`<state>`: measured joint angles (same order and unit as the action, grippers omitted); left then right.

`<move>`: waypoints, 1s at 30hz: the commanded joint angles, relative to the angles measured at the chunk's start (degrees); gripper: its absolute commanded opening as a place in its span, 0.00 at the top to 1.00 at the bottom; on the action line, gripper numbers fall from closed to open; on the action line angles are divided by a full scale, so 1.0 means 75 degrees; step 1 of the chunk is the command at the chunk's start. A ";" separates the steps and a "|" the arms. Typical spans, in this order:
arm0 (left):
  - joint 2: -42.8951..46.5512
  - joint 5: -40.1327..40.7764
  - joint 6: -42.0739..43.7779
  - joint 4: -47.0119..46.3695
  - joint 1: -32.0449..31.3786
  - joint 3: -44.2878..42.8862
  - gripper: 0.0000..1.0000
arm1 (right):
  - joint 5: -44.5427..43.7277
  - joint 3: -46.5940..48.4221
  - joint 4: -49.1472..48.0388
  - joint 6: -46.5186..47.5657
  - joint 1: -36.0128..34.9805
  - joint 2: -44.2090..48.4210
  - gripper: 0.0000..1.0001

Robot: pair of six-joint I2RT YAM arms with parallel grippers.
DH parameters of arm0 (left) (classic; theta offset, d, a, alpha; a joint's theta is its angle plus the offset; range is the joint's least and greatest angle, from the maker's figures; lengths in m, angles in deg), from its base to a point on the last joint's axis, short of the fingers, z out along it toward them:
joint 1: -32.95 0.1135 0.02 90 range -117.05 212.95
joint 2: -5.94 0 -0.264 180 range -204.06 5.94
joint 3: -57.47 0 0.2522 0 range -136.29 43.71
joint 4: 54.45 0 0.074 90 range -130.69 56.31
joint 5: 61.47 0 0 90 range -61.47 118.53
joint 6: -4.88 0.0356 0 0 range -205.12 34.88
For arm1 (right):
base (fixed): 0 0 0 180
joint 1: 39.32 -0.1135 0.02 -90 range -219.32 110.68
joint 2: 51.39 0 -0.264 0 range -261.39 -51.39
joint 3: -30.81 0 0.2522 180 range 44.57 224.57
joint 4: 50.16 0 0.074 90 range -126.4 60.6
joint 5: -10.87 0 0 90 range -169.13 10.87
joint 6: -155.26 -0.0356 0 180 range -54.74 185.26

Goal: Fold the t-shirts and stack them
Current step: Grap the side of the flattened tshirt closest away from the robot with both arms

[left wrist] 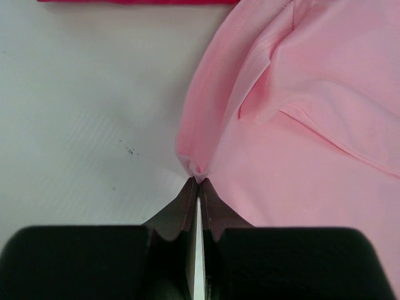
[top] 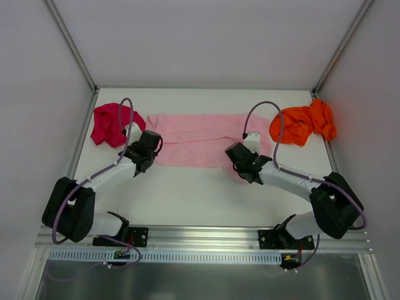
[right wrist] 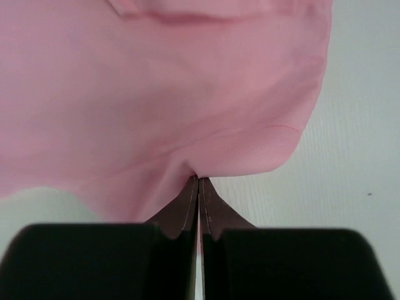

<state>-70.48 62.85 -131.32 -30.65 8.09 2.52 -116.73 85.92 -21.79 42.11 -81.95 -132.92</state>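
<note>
Pink t-shirt [top: 200,139] spread flat across middle of table [top: 206,194], with magenta-red t-shirt [top: 112,124] bunched up far left and orange t-shirt [top: 303,123] crumpled far right. Left gripper [left wrist: 198,182] pinched tight on pink's near-left edge, right gripper [right wrist: 198,180] clamped likewise on near-right edge.

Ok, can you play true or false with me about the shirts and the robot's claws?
The pink shirt lies between the red shirt and the orange shirt. True.
The right claw pinches the pink shirt. True.
The left claw is open. False: the left claw is shut on the pink shirt's edge.
The orange shirt is folded on top of the pink shirt. False: it lies bunched up beside it.
</note>
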 commanded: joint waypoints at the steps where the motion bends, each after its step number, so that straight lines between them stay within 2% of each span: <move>1: -0.0041 0.0368 0.0194 -0.0179 -0.0130 -0.0028 1.00 | -0.1183 0.1283 0.0417 0.0509 -0.0163 0.0313 0.99; 7: 0.0053 0.0369 0.0218 -0.0202 -0.0142 -0.0004 1.00 | -0.1958 0.2442 0.1203 0.1282 -0.0175 0.0454 0.99; 13: 0.0100 0.0415 0.0265 -0.0191 -0.0166 0.0008 1.00 | -0.2216 0.2632 0.1286 0.1412 -0.0152 0.0266 0.99; 20: 0.0568 0.0509 0.0230 0.0102 -0.0306 -0.0004 1.00 | -0.2603 0.2737 0.2211 0.0815 -0.0175 0.0278 0.99; 30: 0.1435 0.0813 0.0136 0.0851 -0.0634 -0.0344 1.00 | -0.2907 0.2468 0.3230 0.0159 -0.0678 0.1472 0.99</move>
<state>-61.17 65.76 -130.53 -26.89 4.49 2.06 -133.54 104.01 -0.90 46.65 -85.40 -126.56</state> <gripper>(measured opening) 0.009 0.017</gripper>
